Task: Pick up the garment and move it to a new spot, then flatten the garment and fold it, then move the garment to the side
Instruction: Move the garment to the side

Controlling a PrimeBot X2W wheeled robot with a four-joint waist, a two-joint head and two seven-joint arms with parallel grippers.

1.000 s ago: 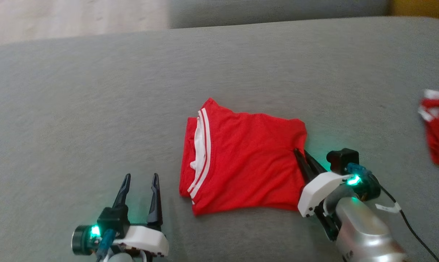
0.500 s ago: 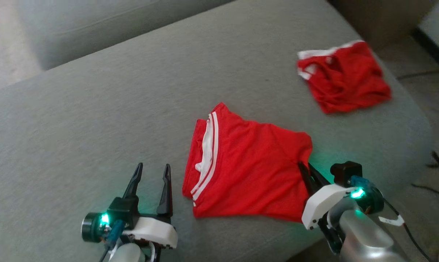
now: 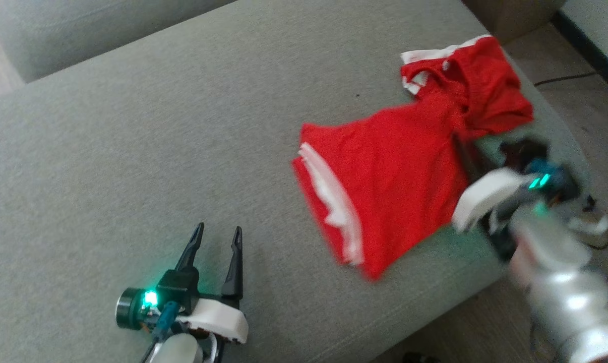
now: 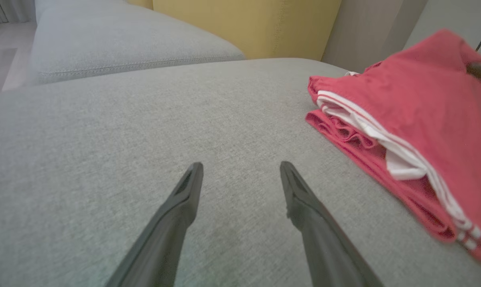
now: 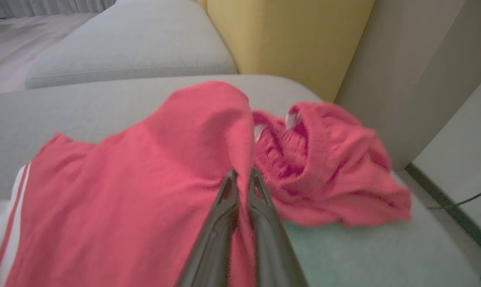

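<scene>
1. The garment (image 3: 384, 191), red with white bands (image 3: 329, 201), is seen folded on the right part of the cushion (image 3: 132, 151), close to its front edge. Its right edge is raised off the cushion.
2. The right gripper (image 5: 241, 175) is clamped on a pinch of that raised edge. The jaws are pressed together and cloth is pinched between them.
3. The left gripper (image 3: 217, 237) is held wide open and empty. It is low over the front middle of the cushion, apart from the garment.
4. A second red piece (image 3: 485, 85) is crumpled at the cushion's far right corner. The garment's lifted corner meets it in the head view, but whether the two touch cannot be told.
5. The garment is judged light, thin and limp. Any unsupported part will probably sag, and the layers may slide apart if it is dragged across the cushion by one edge.
6. A hold through every layer at the folded edge is judged best. A second hold at the banded edge, toward the cushion's middle, would help the fold to be kept.
7. Snagging of the second piece is the risk to be watched at the cushion's right end.
</scene>
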